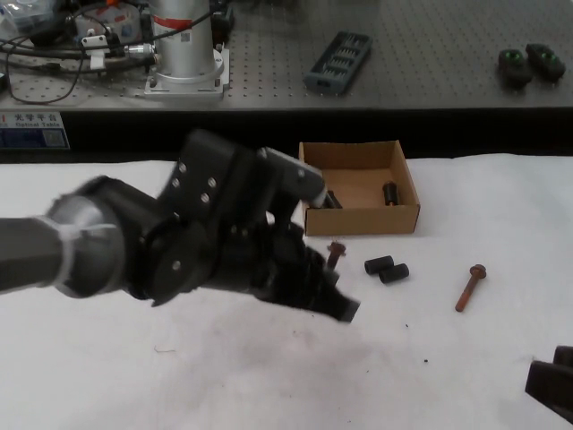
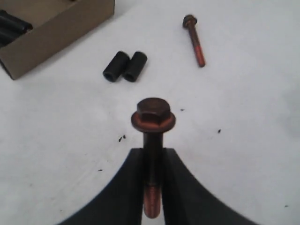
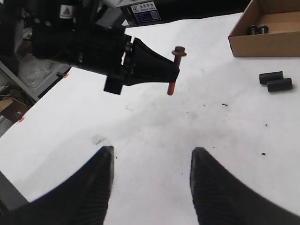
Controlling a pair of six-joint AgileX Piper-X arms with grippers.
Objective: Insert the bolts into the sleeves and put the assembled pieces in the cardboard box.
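Left gripper (image 2: 153, 157) tight around bolt (image 2: 153, 115); sleeves (image 2: 125, 67) beyond, seemingly touching.

Copper bolt (image 2: 153, 117); black sleeves (image 2: 116, 67); brown box (image 1: 363, 218).

White-covered bench (image 1: 179, 376), open cardboard box (image 1: 363, 218), two black sleeves (image 1: 394, 273) touching side by side, loose bolt (image 1: 470, 287) near them

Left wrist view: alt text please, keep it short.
The left gripper is shut on the shank of a copper-coloured bolt, held over the white cloth. Beyond it lie two black sleeves side by side, a second bolt and a corner of the cardboard box.
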